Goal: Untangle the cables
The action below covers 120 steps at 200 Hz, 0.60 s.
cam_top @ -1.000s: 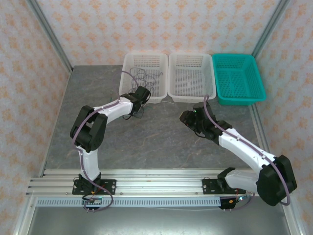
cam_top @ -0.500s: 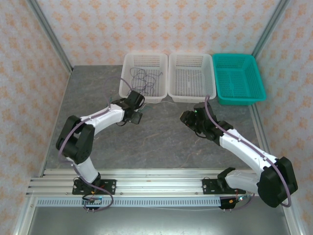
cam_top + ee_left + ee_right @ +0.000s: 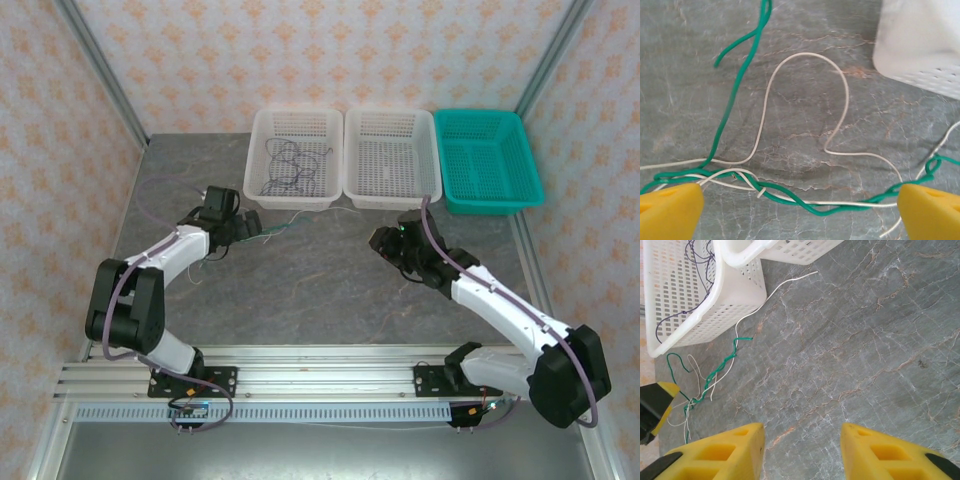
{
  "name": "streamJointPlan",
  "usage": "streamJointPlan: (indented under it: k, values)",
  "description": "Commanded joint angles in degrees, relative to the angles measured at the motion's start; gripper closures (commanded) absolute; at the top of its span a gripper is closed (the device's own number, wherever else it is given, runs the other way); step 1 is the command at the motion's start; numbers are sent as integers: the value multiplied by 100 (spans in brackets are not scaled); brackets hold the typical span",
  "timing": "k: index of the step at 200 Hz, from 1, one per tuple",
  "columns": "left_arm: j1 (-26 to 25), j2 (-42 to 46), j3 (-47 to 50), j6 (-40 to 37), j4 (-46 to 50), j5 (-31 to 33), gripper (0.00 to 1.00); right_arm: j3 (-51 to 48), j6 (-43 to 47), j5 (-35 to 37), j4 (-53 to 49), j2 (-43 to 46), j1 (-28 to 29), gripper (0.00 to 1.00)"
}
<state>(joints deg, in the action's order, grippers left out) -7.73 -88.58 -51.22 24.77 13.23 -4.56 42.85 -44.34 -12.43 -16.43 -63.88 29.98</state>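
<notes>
A green cable (image 3: 790, 200) and a white cable (image 3: 810, 55) lie twisted together on the grey table. My left gripper (image 3: 800, 212) hangs over the twist, open wide, a yellow fingertip (image 3: 670, 210) on each side. From above, the left gripper (image 3: 245, 226) is at the left end of the green cable (image 3: 275, 228). A purplish cable (image 3: 290, 165) is coiled in the left white basket (image 3: 255, 150). My right gripper (image 3: 381, 240) hovers at centre right, open over bare table (image 3: 802, 450). Its view shows the green cable (image 3: 720, 367), white cable (image 3: 770, 295) and purplish cable (image 3: 700, 260).
Three baskets line the back edge: the left white one, a middle white basket (image 3: 390, 195) and a teal basket (image 3: 490, 205). The left basket's corner (image 3: 920, 45) stands close to my left gripper. Patterned walls enclose the table on three sides.
My left arm has swung left, away from the basket's front edge, and its gripper has opened. The purplish cable now rests in the basket. The right arm has not moved.
</notes>
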Motion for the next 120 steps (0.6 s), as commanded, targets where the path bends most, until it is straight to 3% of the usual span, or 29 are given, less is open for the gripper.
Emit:
streamJointPlan:
  k: [1, 26, 47, 120]
  values:
    - [235, -321, -132, 1034, 61, 22, 0, -75, 49, -13, -148, 123, 9, 55]
    - [298, -495, -313, 1137, 277, 489, 0, -77, 64, -23, -219, 156, 10, 55]
    - [303, -534, -456, 972, 107, 371, 0, -105, 34, -37, -196, 157, 9, 55]
    - [353, -1050, -1332, 616, 427, 646, 19, -92, -6, -81, -269, 202, 8, 55]
